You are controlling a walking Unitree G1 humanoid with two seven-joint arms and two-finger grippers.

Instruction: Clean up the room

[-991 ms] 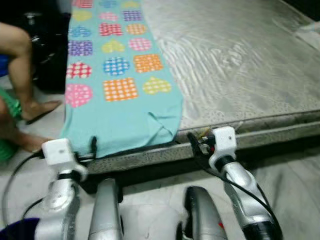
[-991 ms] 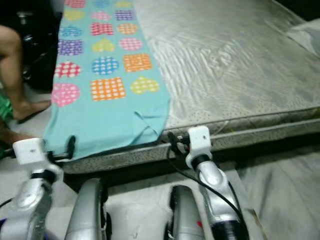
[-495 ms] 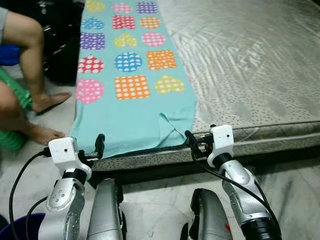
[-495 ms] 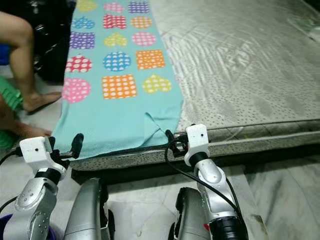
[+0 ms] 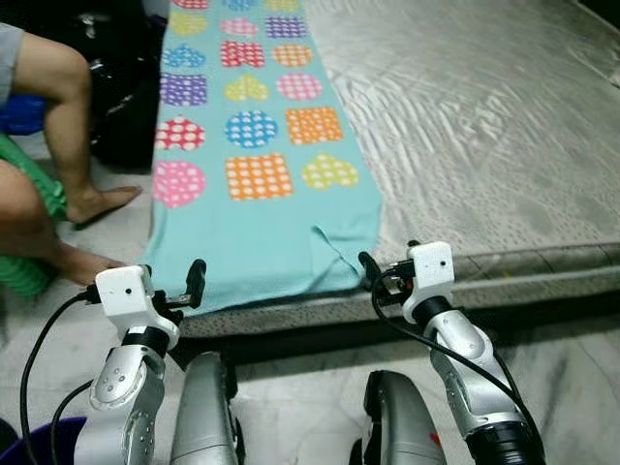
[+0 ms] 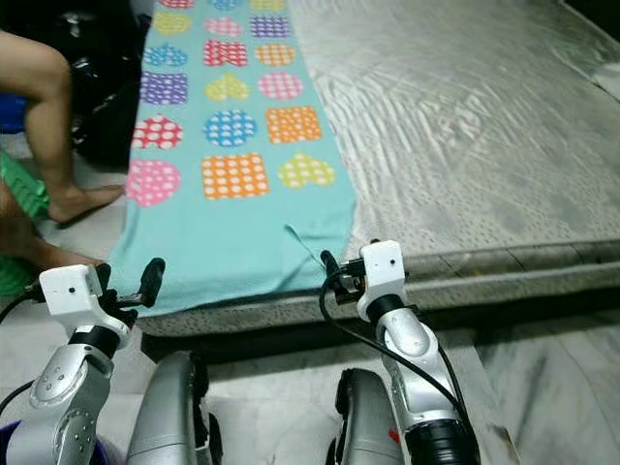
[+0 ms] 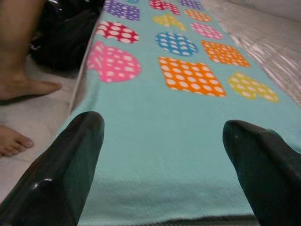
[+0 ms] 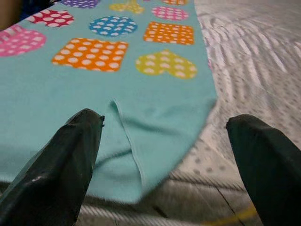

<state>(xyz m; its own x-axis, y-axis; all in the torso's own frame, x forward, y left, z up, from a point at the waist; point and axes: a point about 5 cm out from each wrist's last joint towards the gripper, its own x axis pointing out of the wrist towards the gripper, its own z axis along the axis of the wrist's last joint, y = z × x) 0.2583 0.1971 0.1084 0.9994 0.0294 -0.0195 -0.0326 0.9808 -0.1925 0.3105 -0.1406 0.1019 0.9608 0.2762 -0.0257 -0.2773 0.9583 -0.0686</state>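
A teal cloth (image 5: pixel 257 223) printed with dotted hearts and squares lies flat along the left side of a bare grey mattress (image 5: pixel 484 126). Its near edge hangs slightly over the mattress front. My left gripper (image 5: pixel 186 291) is open at the cloth's near left corner, and the cloth spreads between its fingers (image 7: pixel 75 160) in the left wrist view. My right gripper (image 5: pixel 373 276) is open at the near right corner, where a small fold (image 8: pixel 129 141) runs through the cloth. Neither gripper holds anything.
A person's bare legs (image 5: pixel 48 87) and feet (image 5: pixel 97 203) are on the tiled floor at the left, beside a black bag (image 5: pixel 126 97) and something green (image 5: pixel 24 266). A purple bin rim (image 5: pixel 39 448) shows at the bottom left. My own legs (image 5: pixel 208 417) stand against the bed front.
The camera has shifted, so the whole scene moved in the picture. My right gripper now sits at the cloth's near right corner instead of beside it. Both grippers stay open.
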